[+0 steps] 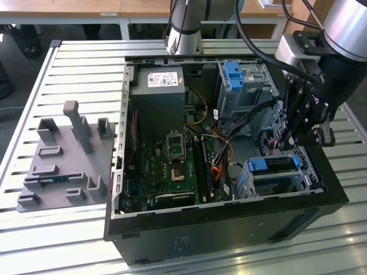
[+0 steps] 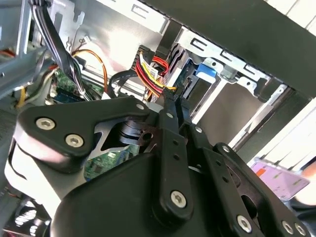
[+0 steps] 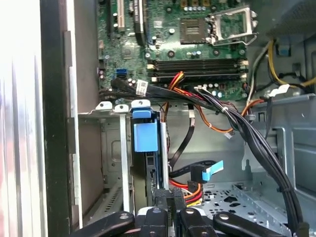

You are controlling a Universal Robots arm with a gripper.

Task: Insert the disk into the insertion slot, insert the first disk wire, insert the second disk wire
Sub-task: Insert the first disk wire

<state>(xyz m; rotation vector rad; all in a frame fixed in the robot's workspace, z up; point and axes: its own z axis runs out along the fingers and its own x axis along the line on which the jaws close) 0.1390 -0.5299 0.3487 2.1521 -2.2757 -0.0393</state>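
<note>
Hand (image 1: 291,142) hanging just beside disk (image 1: 274,164) sitting in insertion slot (image 1: 246,184); fingers (image 2: 169,111) pressing together beside red-yellow wire bundle (image 2: 148,74), hold on it unclear.

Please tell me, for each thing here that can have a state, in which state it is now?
computer case: lying flat, side open.
disk: seated in the insertion slot.
insertion slot: occupied by the disk.
tool: shut on the plug of the red-yellow wire, beside the disk.
red-yellow wire: gripped at its plug; whether it is plugged in cannot be told.
blue-tabbed cable: lying loose, seemingly unplugged.
</note>
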